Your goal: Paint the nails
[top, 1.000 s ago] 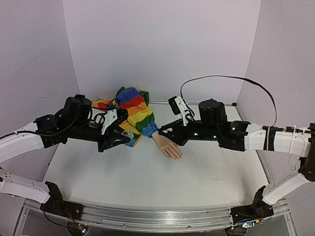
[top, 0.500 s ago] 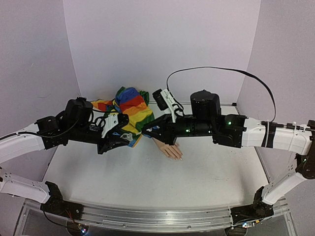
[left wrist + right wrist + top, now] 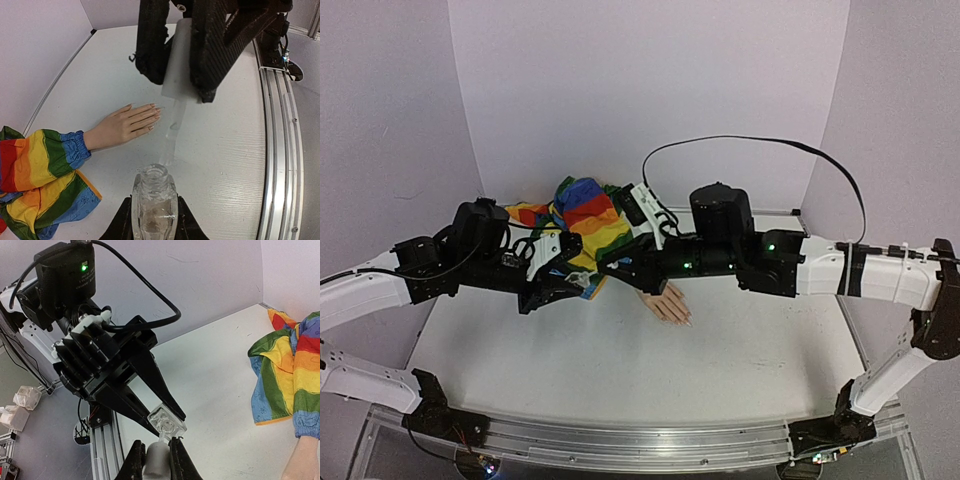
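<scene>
The nails (image 3: 160,108) tip the fingers of a peach mannequin hand (image 3: 125,124) that lies palm down and flat near the middle of the white table (image 3: 620,380), its fingers pointing near and right. Its wrist runs into a rainbow-striped sleeve (image 3: 42,170) bunched to the far left. Just left of the hand, over the sleeve's near edge, the left gripper (image 3: 154,212) clamps a small clear bottle (image 3: 154,185) on its side, its neck uncapped. The right gripper (image 3: 156,447) pinches the white cap (image 3: 156,462) to the right of that neck. A pale brush stem (image 3: 172,130) runs from the cap to the bottle's mouth; whether its tip is inside cannot be told. Neither the stem nor the bottle touches the nails
</scene>
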